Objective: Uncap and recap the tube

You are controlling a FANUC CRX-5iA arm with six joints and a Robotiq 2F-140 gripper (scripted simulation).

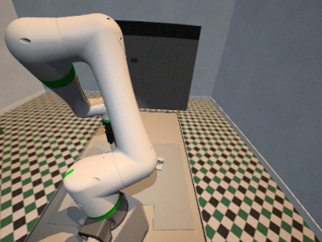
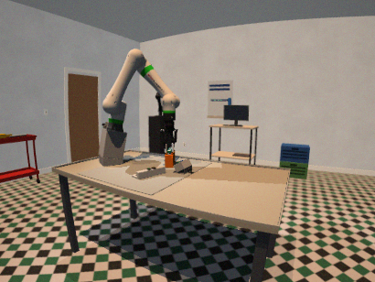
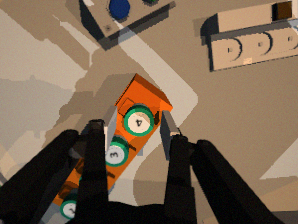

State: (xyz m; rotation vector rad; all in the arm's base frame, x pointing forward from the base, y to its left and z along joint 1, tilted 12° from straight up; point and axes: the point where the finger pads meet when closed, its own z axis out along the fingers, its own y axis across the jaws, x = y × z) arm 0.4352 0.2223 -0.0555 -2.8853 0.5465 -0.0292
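In the wrist view the orange decapping station DS (image 3: 131, 131) runs from the middle to the lower left. The green-rimmed cap of tube 4 (image 3: 138, 121), its white dot marked 4, sits at the upper right end of the row. My gripper (image 3: 139, 118) is right above it, one finger on each side of the cap with a small gap on both sides, so it is open around the cap. The cap of tube 3 (image 3: 116, 155) is beside my left finger. The cap tray CT (image 3: 252, 42) lies at the upper right, its nests empty. The blue key CYCLE (image 3: 120, 7) shows at the top edge.
From the exterior view the gripper (image 2: 169, 146) hangs over the station (image 2: 169, 160), with the cap tray (image 2: 148, 172) to its left and the key console (image 2: 184, 166) to its right on the grey mat. In the top view the arm hides the work area.
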